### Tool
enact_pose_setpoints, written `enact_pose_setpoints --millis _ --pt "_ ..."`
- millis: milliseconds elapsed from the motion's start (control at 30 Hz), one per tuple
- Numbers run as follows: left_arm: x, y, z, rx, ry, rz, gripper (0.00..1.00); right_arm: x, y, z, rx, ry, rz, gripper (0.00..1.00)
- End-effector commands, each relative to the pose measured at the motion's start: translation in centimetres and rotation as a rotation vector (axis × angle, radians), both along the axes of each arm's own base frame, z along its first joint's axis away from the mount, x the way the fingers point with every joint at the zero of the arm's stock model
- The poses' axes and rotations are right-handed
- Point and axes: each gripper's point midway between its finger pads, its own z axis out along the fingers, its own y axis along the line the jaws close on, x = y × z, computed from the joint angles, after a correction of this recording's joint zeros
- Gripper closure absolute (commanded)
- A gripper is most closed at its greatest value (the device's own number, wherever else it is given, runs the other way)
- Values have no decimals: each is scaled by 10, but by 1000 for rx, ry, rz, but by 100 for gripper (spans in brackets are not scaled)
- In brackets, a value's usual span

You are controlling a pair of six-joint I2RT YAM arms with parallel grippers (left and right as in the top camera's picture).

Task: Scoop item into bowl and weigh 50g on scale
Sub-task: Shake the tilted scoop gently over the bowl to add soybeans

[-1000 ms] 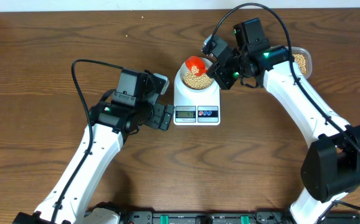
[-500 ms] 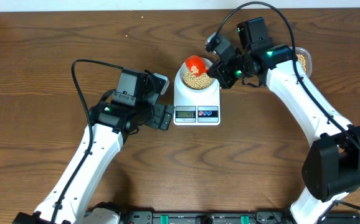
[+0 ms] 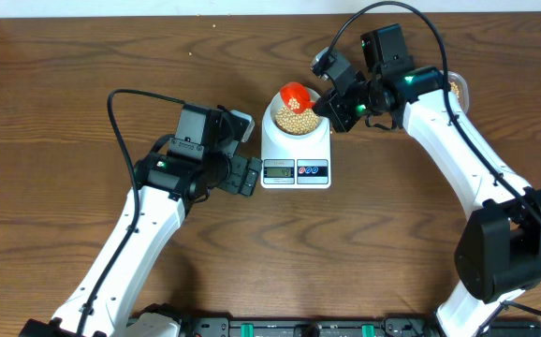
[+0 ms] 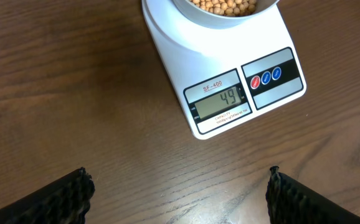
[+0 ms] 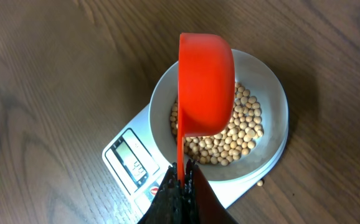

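Observation:
The white bowl stands on the white scale and holds a layer of tan beans. The display reads 49. My right gripper is shut on the thin handle of a red scoop. The scoop hangs tipped on its side over the bowl and the beans, its inside hidden. My left gripper is open and holds nothing, well above the table just left of the scale's front; its fingers stand wide apart.
A clear container of beans sits at the back right, mostly hidden behind the right arm. One stray bean lies on the wood beside the scale's base. The table's far edge runs close behind the scale.
My right gripper has shifted slightly to the right, with the scoop staying over the bowl. The left arm has not moved.

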Motion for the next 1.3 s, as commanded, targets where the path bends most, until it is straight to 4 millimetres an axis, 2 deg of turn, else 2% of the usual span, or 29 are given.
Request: enact_pose_setpoints --millis 0,1267 --pt "-1 0 -2 -4 7 -3 9 2 1 18 28 -30 -2 99" --pt "-1 0 -2 -4 7 -3 9 7 -5 15 -34 -93 32 99"
